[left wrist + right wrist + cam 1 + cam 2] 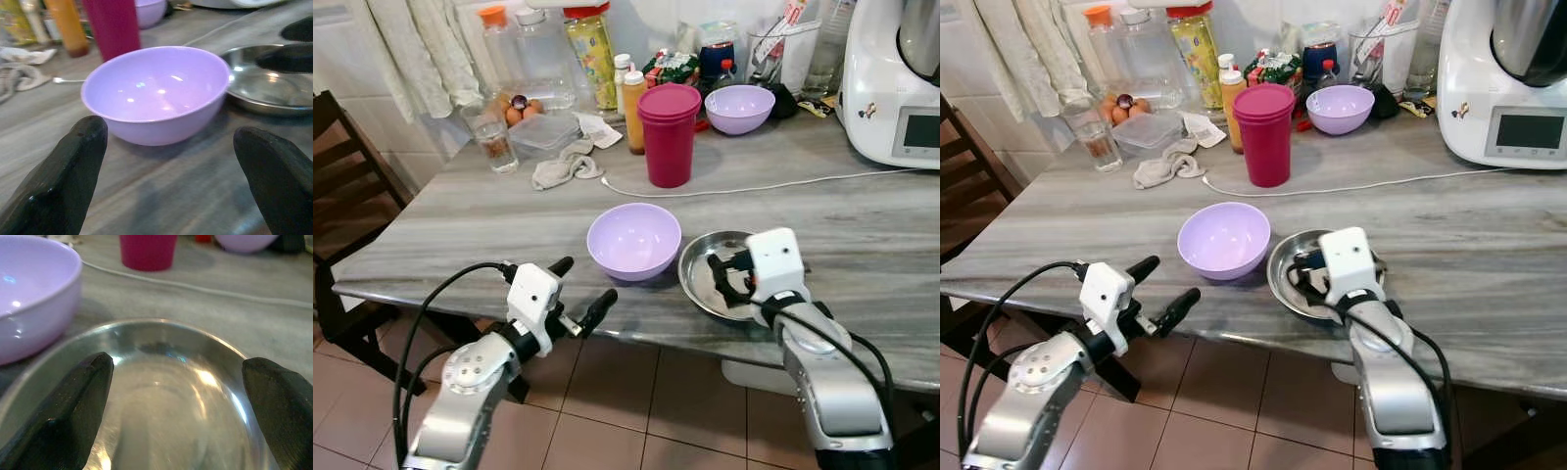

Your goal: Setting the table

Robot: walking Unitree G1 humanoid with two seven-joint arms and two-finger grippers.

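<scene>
Right tool (724, 274) wide open over steel plate (697, 279), gripping nothing.

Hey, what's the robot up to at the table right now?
The robot stands at the near edge of a marble table, both grippers open and holding nothing. Its right gripper hovers over a shallow metal dish, while its left gripper sits just in front of the table edge, pointed at a lilac bowl beside the dish. A pink tumbler and a second lilac bowl stand further back.
</scene>
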